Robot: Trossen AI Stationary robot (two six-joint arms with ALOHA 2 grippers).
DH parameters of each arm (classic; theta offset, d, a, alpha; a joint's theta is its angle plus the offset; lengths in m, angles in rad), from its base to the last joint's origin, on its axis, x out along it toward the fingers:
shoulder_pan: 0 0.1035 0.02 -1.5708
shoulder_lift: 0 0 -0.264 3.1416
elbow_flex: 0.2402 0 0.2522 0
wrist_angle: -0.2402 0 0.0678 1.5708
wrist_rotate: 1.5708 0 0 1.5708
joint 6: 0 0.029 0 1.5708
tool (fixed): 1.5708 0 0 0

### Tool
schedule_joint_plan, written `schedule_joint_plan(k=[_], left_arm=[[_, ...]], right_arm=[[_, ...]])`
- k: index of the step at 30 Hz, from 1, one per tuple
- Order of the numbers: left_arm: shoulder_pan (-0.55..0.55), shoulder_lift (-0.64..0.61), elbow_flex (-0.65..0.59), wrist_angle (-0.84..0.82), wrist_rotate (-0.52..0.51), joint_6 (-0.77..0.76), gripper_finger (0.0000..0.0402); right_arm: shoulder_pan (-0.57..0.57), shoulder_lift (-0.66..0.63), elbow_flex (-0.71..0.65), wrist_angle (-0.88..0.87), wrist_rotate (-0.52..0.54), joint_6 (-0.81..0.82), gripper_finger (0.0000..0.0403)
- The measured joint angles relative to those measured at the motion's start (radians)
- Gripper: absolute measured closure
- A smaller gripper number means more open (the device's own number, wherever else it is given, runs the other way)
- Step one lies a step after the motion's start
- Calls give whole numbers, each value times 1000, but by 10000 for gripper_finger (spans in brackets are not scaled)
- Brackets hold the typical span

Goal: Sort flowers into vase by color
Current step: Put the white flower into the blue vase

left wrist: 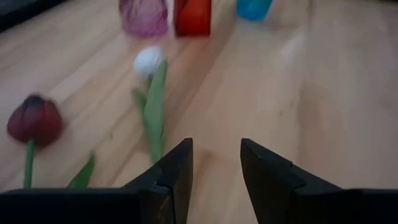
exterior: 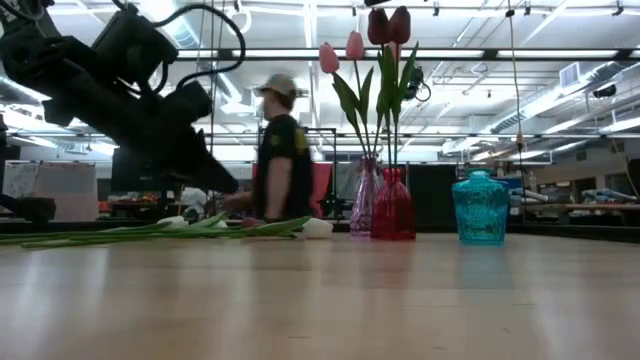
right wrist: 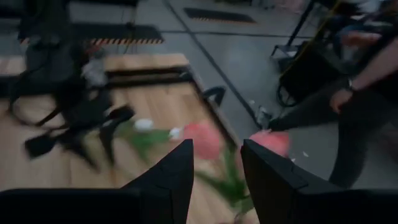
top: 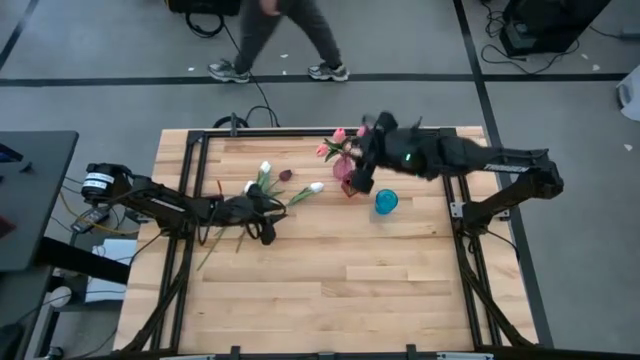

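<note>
Counter (top: 330,280): wooden, with a dark frame along its edges.

Person (top: 285,35): on the floor beyond the far edge; visible in the low view behind the vases.

Right arm: reaches in from the right side. Right claw (right wrist: 214,165) hangs above the vases; its fingers stand narrowly apart and hold nothing. 2 pink heads show blurred beneath it.

Left arm: lies low on the left side. Left claw (left wrist: 214,165) sits just above the counter, fingers narrowly apart and empty, beside the stem of a white tulip (left wrist: 148,62).

Vases: 3 stand close together near the far right of the counter. The purple vase (exterior: 363,200) holds 3 pink tulips (exterior: 340,52). The red vase (exterior: 393,208), touching or just beside it, holds 2 dark red tulips (exterior: 390,25). The blue vase (exterior: 480,208) stands apart to the right.

Loose flowers: several lie flat on the counter left of the vases, among them 3 white ones and 1 dark red tulip (left wrist: 35,119), stems pointing toward the left claw.
</note>
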Motion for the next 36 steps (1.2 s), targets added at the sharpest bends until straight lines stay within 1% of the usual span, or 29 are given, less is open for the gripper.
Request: schedule_joint_plan(k=[6, 9, 11, 14, 18, 21, 24, 26, 28, 31, 32, 36], left_arm=[[6, 5, 0, -83, -42, -9, 261], [23, 14, 1, -81, -45, -7, 261], [39, 31, 1, -80, -45, -5, 261], [60, 77, 1, -59, -45, -5, 261], [72, 147, 1, 13, -21, -1, 261], [72, 195, 3, 56, -25, 23, 261], [74, 249, 25, 58, -26, 51, 266], [78, 289, 43, 65, -20, 63, 279], [82, 324, 64, 76, -1, 83, 304], [83, 353, 85, 75, 27, 102, 368], [83, 352, 87, 75, 32, 104, 383], [83, 307, 89, 47, 58, 104, 390]], right_arm=[[65, -10, -68, 53, 37, 46, 255], [104, -7, -84, 61, 34, 62, 255], [132, -7, -85, 64, 58, 71, 255], [180, -8, -85, 69, 113, 71, 255], [240, -8, -85, 80, 179, 70, 255], [268, -8, -85, 80, 229, 69, 255], [285, -8, -85, 80, 236, 71, 255], [296, -8, -85, 79, 235, 74, 255], [305, -8, -85, 79, 234, 78, 255], [323, -8, -85, 79, 236, 79, 255], [329, -8, -85, 79, 237, 79, 255], [356, -8, -85, 79, 236, 110, 255]])
